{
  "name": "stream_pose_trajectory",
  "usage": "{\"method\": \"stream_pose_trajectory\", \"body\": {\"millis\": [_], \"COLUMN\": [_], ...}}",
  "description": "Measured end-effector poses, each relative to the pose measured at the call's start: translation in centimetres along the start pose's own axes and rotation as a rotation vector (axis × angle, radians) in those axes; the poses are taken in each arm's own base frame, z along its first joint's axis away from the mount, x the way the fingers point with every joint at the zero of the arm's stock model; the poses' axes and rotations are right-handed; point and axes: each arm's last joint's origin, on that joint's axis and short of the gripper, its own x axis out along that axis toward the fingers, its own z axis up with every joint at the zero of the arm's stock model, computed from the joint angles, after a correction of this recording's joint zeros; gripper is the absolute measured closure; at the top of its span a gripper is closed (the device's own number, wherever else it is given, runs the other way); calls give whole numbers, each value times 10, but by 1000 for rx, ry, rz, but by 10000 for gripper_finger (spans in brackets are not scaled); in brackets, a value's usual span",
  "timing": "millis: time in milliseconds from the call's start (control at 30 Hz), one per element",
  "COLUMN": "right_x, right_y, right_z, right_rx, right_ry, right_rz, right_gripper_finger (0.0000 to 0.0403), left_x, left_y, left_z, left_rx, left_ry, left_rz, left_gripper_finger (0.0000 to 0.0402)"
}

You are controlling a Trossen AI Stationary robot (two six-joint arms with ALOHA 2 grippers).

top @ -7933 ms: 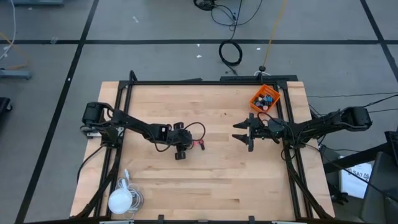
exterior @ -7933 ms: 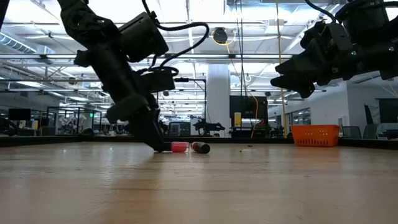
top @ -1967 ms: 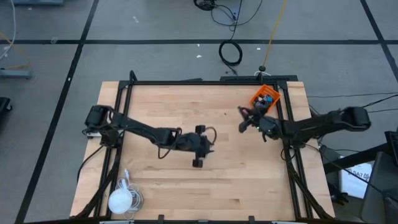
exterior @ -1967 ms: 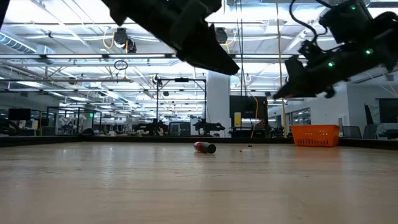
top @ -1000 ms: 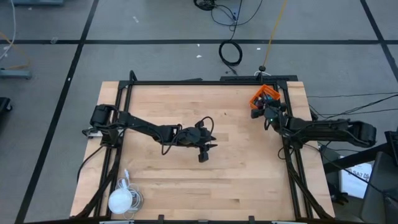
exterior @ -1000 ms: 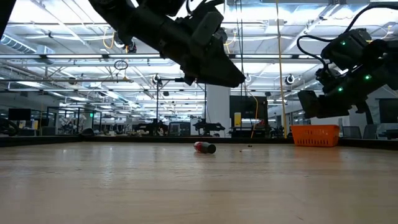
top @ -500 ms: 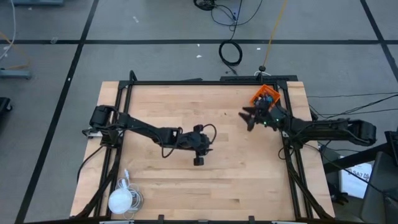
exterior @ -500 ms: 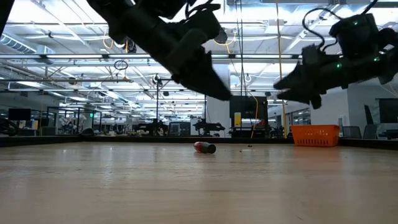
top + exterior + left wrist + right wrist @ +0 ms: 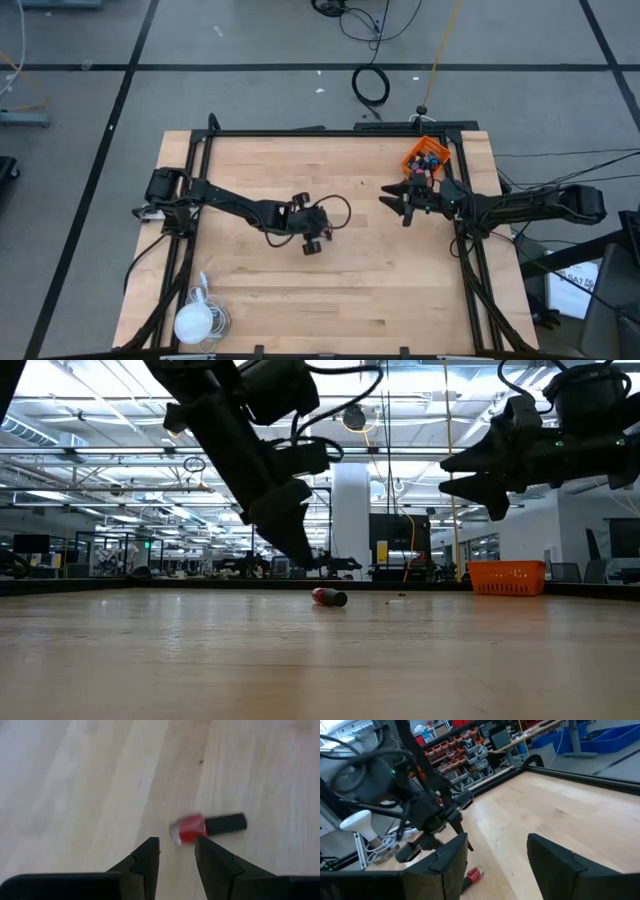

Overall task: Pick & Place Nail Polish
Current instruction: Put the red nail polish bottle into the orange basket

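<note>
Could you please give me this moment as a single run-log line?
left hand: open, empty, above red nail polish bottle lying on table | right hand: open, empty, raised beside orange bin

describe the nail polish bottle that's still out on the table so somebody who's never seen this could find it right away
Start at the wooden table and find the left pincer near its middle. Just beyond its tips, a small red nail polish bottle with a dark cap lies on its side on the bare wood. It is alone there; the other bottles sit in the orange bin at the far right corner.
</note>
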Motion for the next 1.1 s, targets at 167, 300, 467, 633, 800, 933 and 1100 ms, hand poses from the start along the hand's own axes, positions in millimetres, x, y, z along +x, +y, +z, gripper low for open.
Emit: {"method": "stream_pose_trajectory", "body": {"millis": [167,300,467,633,800,933,1100], "right_x": [0,0,0,2,10,26,56], "right_y": [0,1,10,19,25,35,48], "right_z": [0,0,-5,-16,-36,-51,-72], "right_rx": [1,-2,-59,-129,-185,-228,-300], "right_ry": [-3,1,27,98,232,320,431], "right_rz": [-1,10,63,118,128,86,72], "right_gripper_finger": [211,211,211,211,211,211,211], "left_x": [7,26,45,49,51,51,51], "left_y": [4,-2,-9,-9,-11,-10,-9], "left_z": [-8,-14,-18,-14,-7,-5,-6], "left_rx": [-80,-97,-87,-45,-45,-52,-52], "left_ry": [67,69,45,-19,-105,-120,-114], "left_rz": [18,1,-23,-27,-50,-52,-47], "left_gripper_finger": [277,277,277,277,277,277,277]}}
